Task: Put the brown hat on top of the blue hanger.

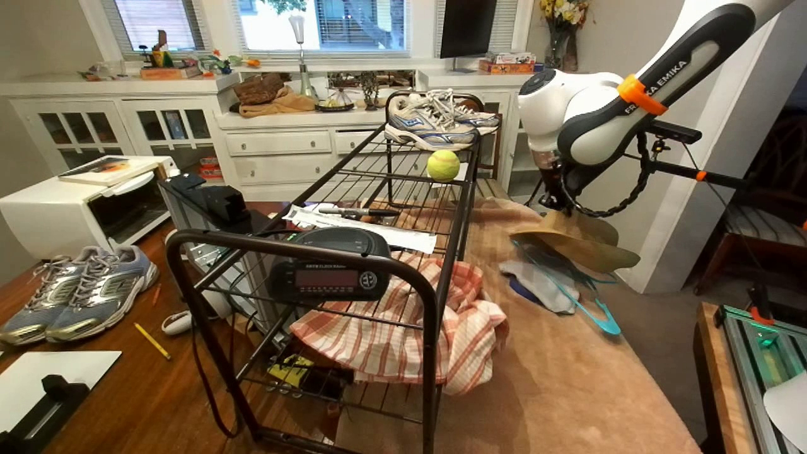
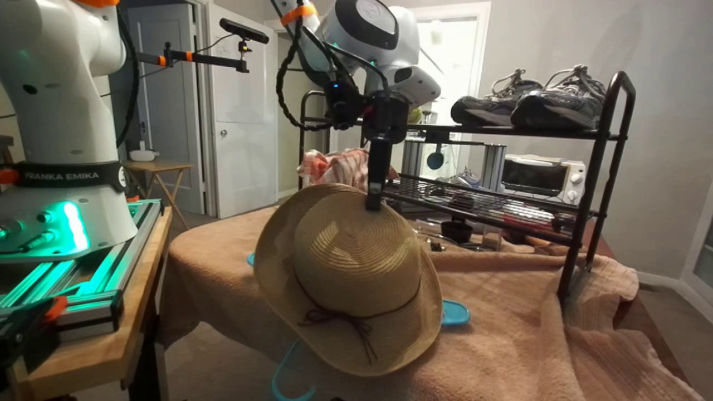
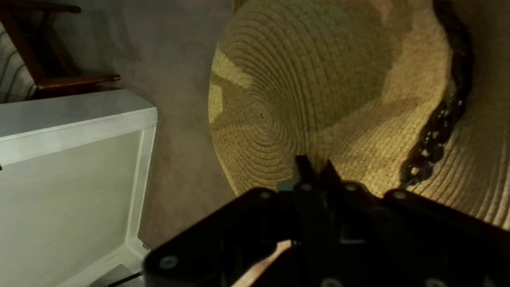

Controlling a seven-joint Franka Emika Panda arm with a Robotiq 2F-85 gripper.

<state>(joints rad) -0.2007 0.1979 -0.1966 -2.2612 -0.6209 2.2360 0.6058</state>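
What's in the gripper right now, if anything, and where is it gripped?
The gripper holds the brown hat by its crown, pinched near the top's edge.

White cabinets point(image 1: 271, 144) stand below bright windows point(image 1: 359, 25).

In an exterior view I saw a window point(image 1: 321, 25) glare white past the far edge of the worktop point(image 1: 555, 384); off another edge, the robot base point(image 2: 61, 206) glowed green. My wrist view was dim: gripper point(image 3: 315, 160) near-black and soft, brown hat point(image 3: 259, 115) patched with light and shadow.
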